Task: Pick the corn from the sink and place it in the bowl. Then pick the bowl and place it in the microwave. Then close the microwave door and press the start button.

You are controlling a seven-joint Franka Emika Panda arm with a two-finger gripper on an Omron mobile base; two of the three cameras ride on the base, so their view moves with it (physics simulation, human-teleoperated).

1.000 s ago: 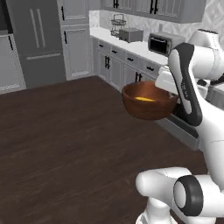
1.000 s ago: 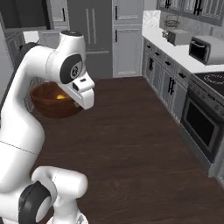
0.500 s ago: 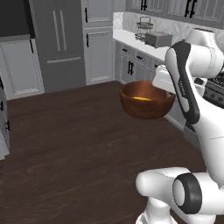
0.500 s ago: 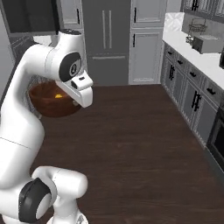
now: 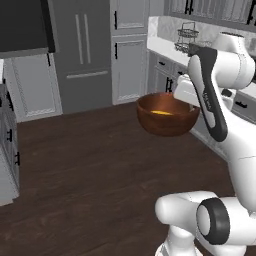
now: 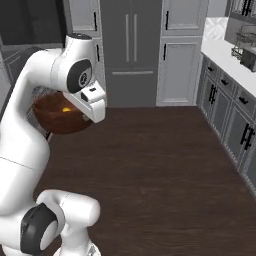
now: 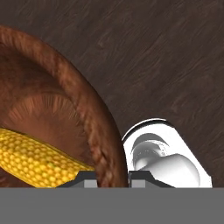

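Reddish-brown wooden bowl (image 5: 167, 116) is hanging mid-frame above the dark floor (image 5: 90, 170), the claw (image 7: 112, 176) pinching its rim, yellow corn (image 7: 37, 159) lying inside.

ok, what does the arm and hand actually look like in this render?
Glossy white arm of rounded shell segments with dark grey joint bands and round dark joint caps. No cables visible. The hand ends in two small dark finger tips; a white boxy hand body carries a small dark slot.
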